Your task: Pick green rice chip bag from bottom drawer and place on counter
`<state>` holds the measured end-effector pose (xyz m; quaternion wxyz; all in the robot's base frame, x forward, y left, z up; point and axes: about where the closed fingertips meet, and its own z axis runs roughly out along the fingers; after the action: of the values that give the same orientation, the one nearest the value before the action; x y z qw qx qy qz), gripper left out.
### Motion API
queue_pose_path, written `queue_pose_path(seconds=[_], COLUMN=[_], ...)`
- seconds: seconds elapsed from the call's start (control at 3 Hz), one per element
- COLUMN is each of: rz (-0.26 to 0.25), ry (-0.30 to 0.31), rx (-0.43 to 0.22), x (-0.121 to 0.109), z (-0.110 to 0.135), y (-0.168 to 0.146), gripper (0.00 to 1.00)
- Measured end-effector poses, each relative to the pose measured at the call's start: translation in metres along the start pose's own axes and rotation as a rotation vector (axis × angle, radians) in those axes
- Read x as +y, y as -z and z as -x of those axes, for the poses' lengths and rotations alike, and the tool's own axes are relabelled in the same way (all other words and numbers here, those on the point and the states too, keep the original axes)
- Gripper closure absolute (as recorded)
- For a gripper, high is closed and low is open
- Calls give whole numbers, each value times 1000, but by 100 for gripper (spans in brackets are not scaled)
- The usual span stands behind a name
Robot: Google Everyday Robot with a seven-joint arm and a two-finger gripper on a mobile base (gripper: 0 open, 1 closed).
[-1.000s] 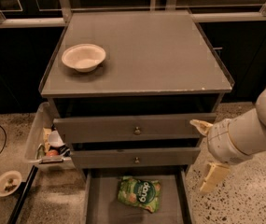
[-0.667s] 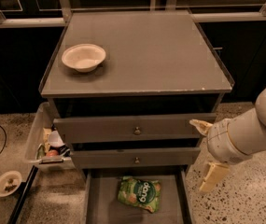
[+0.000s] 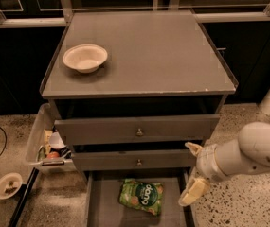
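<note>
Where the bottom drawer (image 3: 103,207) stands pulled out under the cabinet, we note a shallow matt grey tray with low side walls; the green rice chip bag (image 3: 141,196) lies flat on its floor, near the centre, crinkly and glossy, printed with pale round chips; its white lettering looks to us like "dang", though we cannot be sure. We find the gripper (image 3: 187,173) just right of the drawer's right wall, level with the middle drawer (image 3: 106,161); jaws open, the two cream fingers (image 3: 193,192) well apart, one above the other, clear of the bag; the arm (image 3: 253,150) is smooth, rounded, off-white. We record the counter (image 3: 144,56) as flat, square, dull grey, its pale front edge chipped; a shallow cream bowl (image 3: 85,57) sits on its left side. The two upper drawers carry small round brass-coloured knobs (image 3: 139,132); a clear plastic bin (image 3: 35,145) of mixed items stands left of the cabinet on the speckled terrazzo floor (image 3: 248,207).
</note>
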<state>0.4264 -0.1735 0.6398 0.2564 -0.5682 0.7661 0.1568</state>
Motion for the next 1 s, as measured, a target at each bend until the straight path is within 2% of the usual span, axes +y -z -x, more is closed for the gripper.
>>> queue_pose_path(seconds=[0.33, 0.67, 1.0], rz=[-15, -31, -12], ry=[-19, 27, 49], rx=[-36, -45, -30], x=[-6, -13, -18], z=[-26, -45, -71], y=[-58, -103, -141], gripper=[0, 0, 0])
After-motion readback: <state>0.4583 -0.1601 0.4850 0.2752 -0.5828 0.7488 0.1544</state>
